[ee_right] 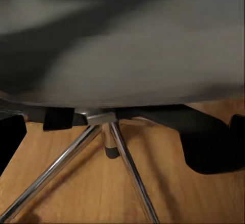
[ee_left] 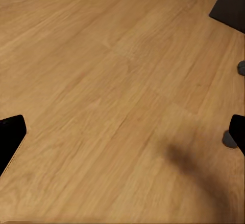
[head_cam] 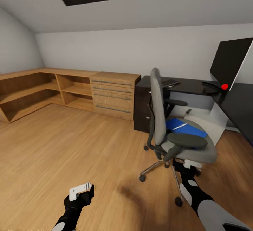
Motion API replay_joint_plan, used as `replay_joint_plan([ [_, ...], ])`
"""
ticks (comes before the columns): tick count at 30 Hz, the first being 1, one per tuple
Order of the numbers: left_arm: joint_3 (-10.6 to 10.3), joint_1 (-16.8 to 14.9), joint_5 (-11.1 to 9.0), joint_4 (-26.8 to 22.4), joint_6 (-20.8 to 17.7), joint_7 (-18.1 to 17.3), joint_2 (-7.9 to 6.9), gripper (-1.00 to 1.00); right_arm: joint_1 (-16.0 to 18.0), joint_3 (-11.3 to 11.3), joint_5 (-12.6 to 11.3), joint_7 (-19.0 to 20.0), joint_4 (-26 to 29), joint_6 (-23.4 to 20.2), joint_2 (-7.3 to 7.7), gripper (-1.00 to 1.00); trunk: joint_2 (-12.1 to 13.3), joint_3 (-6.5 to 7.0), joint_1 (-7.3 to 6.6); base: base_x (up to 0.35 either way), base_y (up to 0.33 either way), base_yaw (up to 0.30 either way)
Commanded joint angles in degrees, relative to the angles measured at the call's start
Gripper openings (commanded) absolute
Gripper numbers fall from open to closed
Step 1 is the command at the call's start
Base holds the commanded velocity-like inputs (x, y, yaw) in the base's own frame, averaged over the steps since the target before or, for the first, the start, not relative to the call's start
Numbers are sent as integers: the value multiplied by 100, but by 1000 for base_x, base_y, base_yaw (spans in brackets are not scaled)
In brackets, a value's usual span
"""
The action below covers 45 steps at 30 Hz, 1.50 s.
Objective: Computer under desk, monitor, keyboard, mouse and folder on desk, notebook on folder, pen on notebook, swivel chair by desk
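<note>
— Where does the swivel chair [head_cam: 175,132] stand against the right end effector [head_cam: 187,164]?

— Directly ahead and above it: that end effector sits low at the front edge of the grey seat, and its wrist camera looks under the seat at the chrome star base [ee_right: 102,152]. The tall back is toward the left end effector's side, and the seat opens toward the desk [head_cam: 196,87].

— And the folder [head_cam: 185,128]?

— Flat on the seat, just beyond the right end effector, behind the near black armrest [head_cam: 186,140]. Its long axis runs from the chair back out toward the seat's front edge (a pale stripe crosses it).

— The monitor [head_cam: 232,64]?

— Upright on the desk, farther ahead and to the right of the right end effector, red dot at its lower corner.

— Are the end effectors holding anything?

— The left end effector [head_cam: 81,190] hangs over bare wooden floor [ee_left: 102,81], fingertips [ee_left: 10,137] spread wide and empty. The right one's fingers are also parted, nothing between them.
</note>
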<state>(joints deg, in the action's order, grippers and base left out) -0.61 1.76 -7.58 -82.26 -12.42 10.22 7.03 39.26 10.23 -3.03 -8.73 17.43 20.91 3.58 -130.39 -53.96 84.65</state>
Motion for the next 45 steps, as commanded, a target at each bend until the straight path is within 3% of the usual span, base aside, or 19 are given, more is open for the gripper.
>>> replay_joint_plan([
  [1, -6, 0, -59, -9, -22, 33, 0, 100, 3, -21, -22, 3, -6, 20, -1, 100, -2, -4, -1, 0, 22, 276],
  [20, -9, 0, -59, -1, -24, 33, 0, 100, 4, -21, -27, 4, -8, 19, 2, 100, -2, -4, -1, -4, 78, 217],
  [33, -9, 0, -59, -1, -24, 33, 0, 100, 4, -21, -37, 9, -7, 19, 2, 100, -2, -3, -1, -243, 111, -15],
  [45, -7, 0, -59, -1, -22, 33, 0, 100, 5, -14, -66, 18, -3, 2, 11, 100, -2, 21, -1, -58, 19, -227],
])
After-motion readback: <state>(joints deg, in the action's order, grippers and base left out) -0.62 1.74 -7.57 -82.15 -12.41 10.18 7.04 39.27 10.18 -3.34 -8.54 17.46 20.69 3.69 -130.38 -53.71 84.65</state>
